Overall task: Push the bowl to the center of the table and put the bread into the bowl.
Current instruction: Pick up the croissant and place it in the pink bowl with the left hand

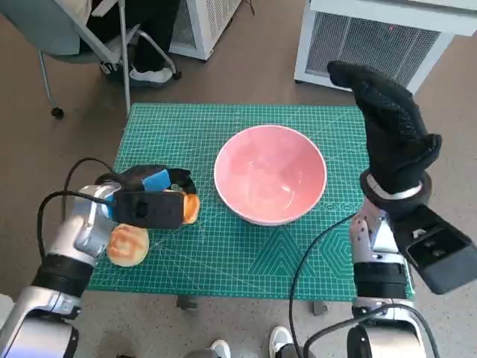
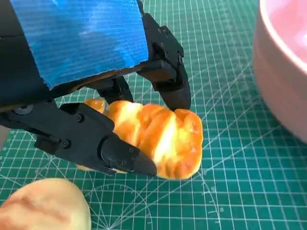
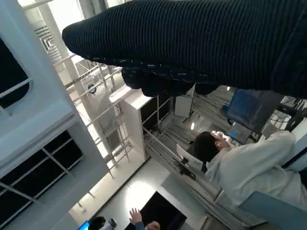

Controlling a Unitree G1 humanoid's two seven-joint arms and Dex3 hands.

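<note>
A: Why is the left hand (image 2: 120, 120) pinching the bread (image 2: 163, 136) low on the surface (image 1: 246, 261)?
B: Readying a lift toward the bowl (image 1: 270, 173) (sitting central); right hand (image 1: 391, 127) is hovering spread, holding nothing

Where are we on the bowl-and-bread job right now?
Done: the pink ceramic bowl sits about mid-table on the green cutting mat. In hand: the left hand grips the golden bread roll, still on the mat. Left: lift it into the bowl, which is empty. The right hand is raised, holding nothing.
</note>
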